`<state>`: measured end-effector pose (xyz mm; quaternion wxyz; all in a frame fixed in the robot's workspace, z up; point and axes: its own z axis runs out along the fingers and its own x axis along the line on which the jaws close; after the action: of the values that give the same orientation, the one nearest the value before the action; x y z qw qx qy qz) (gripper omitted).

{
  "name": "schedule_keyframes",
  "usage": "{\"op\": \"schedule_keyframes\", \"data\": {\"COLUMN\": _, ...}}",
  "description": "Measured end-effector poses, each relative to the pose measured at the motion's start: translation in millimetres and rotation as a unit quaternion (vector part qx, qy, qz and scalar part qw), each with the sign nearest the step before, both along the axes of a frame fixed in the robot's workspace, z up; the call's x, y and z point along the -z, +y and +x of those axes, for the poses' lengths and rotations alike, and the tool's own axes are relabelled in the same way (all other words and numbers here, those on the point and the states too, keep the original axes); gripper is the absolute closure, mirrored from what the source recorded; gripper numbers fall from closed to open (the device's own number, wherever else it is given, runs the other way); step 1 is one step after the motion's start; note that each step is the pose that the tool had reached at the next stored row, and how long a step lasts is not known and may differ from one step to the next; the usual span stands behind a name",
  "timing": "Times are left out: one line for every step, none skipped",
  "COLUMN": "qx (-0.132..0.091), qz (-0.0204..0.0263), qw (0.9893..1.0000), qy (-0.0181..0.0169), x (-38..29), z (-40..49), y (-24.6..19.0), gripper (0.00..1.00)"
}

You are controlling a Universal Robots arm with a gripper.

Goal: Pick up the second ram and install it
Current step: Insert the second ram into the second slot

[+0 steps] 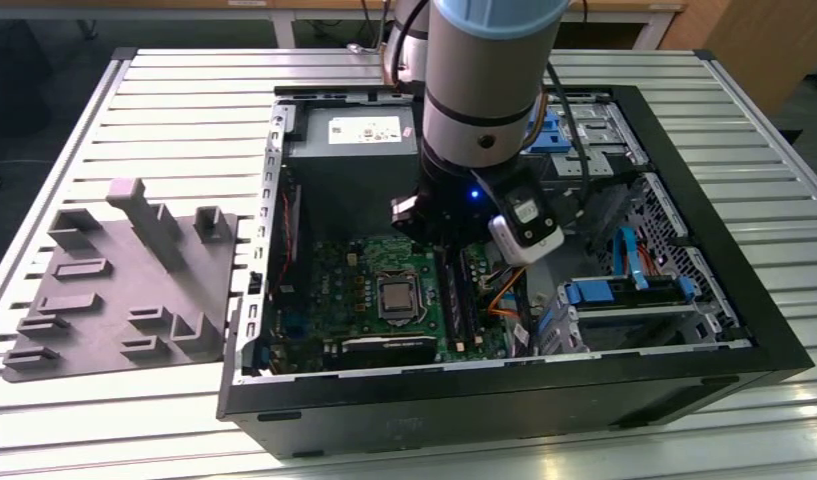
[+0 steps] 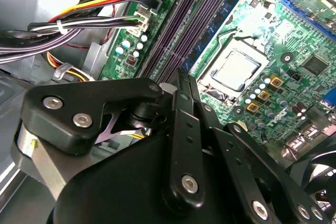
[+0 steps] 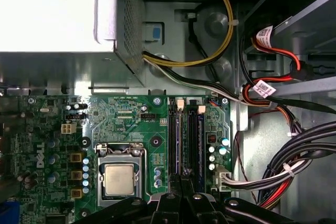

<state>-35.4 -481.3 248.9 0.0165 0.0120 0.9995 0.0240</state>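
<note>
Arm reaching down into open computer case (image 1: 728,330) on bench (image 1: 181,120), claw (image 3: 181,195) hanging right over memory slots (image 3: 186,140) beside CPU socket (image 3: 119,178) on motherboard (image 2: 294,66). Second ram (image 3: 180,148) appearing to be sitting upright in slot beside socket (thin blue edge showing), lined up under claw. Claw state: shut.

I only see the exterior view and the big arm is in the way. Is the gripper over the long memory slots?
Observer: Yes. In the first wrist view the gripper sits over one end of the memory slots, beside the processor.
Operator: Is something in a slot?
Observer: In the first wrist view a bluish strip runs along one slot. I can't tell if it's a stick.
</note>
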Motion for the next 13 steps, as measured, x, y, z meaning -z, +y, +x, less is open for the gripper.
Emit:
{"op": "schedule_keyframes", "data": {"qx": 0.0, "qz": 0.0001, "qw": 1.0, "qy": 0.0, "x": 0.5, "z": 0.0, "y": 0.0, "gripper": 0.88}}
{"op": "schedule_keyframes", "data": {"qx": 0.0, "qz": 0.0001, "qw": 1.0, "qy": 0.0, "x": 0.8, "z": 0.0, "y": 0.0, "gripper": 0.88}}
{"op": "schedule_keyframes", "data": {"qx": 0.0, "qz": 0.0, "qw": 1.0, "qy": 0.0, "x": 1.2, "z": 0.0, "y": 0.0, "gripper": 0.88}}
{"op": "schedule_keyframes", "data": {"qx": 0.0, "qz": 0.0, "qw": 1.0, "qy": 0.0, "x": 1.6, "z": 0.0, "y": 0.0, "gripper": 0.88}}
{"op": "schedule_keyframes", "data": {"qx": 0.0, "qz": 0.0, "qw": 1.0, "qy": 0.0, "x": 1.9, "z": 0.0, "y": 0.0, "gripper": 0.88}}
{"op": "schedule_keyframes", "data": {"qx": 0.0, "qz": -0.0001, "qw": 1.0, "qy": 0.0, "x": 2.2, "z": 0.0, "y": 0.0, "gripper": 0.88}}
{"op": "schedule_keyframes", "data": {"qx": 0.0, "qz": -0.0001, "qw": 1.0, "qy": 0.0, "x": 2.5, "z": 0.0, "y": 0.0, "gripper": 0.88}}
{"op": "schedule_keyframes", "data": {"qx": 0.0, "qz": 0.0, "qw": 1.0, "qy": 0.0, "x": 2.8, "z": 0.0, "y": 0.0, "gripper": 0.88}}
{"op": "schedule_keyframes", "data": {"qx": 0.0, "qz": -0.0001, "qw": 1.0, "qy": 0.0, "x": 3.1, "z": 0.0, "y": 0.0, "gripper": 0.88}}
{"op": "schedule_keyframes", "data": {"qx": 0.0, "qz": -0.0001, "qw": 1.0, "qy": 0.0, "x": 3.3, "z": 0.1, "y": 0.0, "gripper": 0.88}}
{"op": "schedule_keyframes", "data": {"qx": 0.0, "qz": 0.0, "qw": 1.0, "qy": 0.0, "x": 3.6, "z": 0.2, "y": 0.0, "gripper": 0.88}}
{"op": "schedule_keyframes", "data": {"qx": 0.0, "qz": 0.0, "qw": 1.0, "qy": 0.0, "x": 3.9, "z": 0.4, "y": 0.0, "gripper": 0.88}}
{"op": "schedule_keyframes", "data": {"qx": 0.0, "qz": 0.0, "qw": 1.0, "qy": 0.0, "x": 4.3, "z": 0.6, "y": 0.0, "gripper": 0.88}}
